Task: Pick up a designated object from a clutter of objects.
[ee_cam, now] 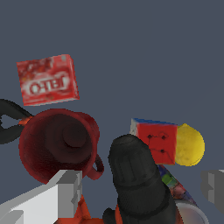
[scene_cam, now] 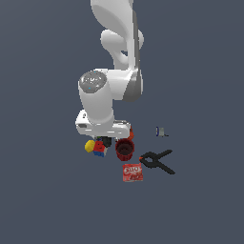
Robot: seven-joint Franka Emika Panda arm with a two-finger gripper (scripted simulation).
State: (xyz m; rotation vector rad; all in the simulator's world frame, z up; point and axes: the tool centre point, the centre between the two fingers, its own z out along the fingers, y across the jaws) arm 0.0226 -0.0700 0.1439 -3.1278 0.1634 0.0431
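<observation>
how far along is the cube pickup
Done: the end effector is down over the clutter beside the cube. In hand: nothing; its fingers stand apart, astride the drill. Left: centre on the cube, which rests against the lemon, grip, lift.

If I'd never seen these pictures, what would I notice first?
Probably the big white arm reaching down over a little heap of colourful things. Under its gripper sit the red and blue cube with a yellow lemon touching it, and a dark red cup on the exterior view's right of them. Nearer the camera lie a flat red box and a black clamp.
</observation>
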